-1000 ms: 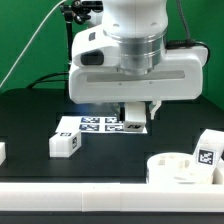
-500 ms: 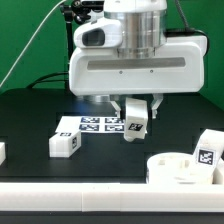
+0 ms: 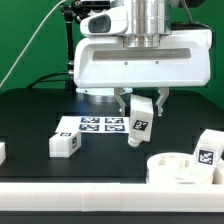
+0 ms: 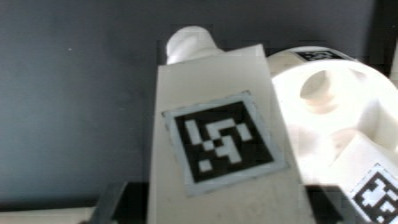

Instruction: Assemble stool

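My gripper [image 3: 142,102] is shut on a white stool leg [image 3: 140,121] with a black-and-white tag and holds it tilted in the air above the table. The leg fills the wrist view [image 4: 222,130], its tag facing the camera. The round ring-shaped seat [image 3: 180,168] lies at the front on the exterior view's right, and shows behind the leg in the wrist view [image 4: 347,95]. Another leg [image 3: 65,144] lies on the table at the exterior view's left. A third leg [image 3: 208,152] leans in the seat at the right edge.
The marker board [image 3: 97,124] lies flat on the black table behind the held leg. A long white border rail [image 3: 70,193] runs along the front edge. A small white piece [image 3: 2,152] sits at the exterior view's left edge.
The gripper has risen and shifted toward the exterior view's right, lifting the leg off the marker board area. The leg now hangs higher and nearer the seat.
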### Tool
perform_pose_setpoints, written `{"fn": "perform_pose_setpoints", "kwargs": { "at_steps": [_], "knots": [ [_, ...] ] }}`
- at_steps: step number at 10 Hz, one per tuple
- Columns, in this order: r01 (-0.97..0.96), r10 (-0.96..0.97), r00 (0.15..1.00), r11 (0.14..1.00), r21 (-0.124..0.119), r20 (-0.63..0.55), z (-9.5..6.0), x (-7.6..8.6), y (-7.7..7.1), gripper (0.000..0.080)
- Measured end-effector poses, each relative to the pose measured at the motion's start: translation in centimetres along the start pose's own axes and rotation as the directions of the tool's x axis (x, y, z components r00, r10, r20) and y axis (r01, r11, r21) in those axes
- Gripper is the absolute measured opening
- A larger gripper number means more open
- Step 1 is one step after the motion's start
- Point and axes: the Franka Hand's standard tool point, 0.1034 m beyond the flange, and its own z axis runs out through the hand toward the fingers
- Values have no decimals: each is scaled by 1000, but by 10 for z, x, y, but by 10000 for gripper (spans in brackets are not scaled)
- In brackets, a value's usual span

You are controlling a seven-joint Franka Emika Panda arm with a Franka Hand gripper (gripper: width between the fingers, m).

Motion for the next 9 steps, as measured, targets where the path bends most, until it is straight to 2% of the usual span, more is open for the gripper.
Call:
{"fn": "perform_pose_setpoints", "kwargs": {
  "at_steps": [2, 3, 4, 9],
  "knots": [
    [-65, 64, 998, 996, 64, 11, -8, 14, 2, 327],
    [-87, 88, 996, 992, 91, -7, -11, 24, -4, 327],
    [-99, 101, 995, 990, 100, -17, -13, 29, -7, 327],
    [-97, 100, 995, 990, 98, -20, -12, 30, -8, 327]
  ]
}}
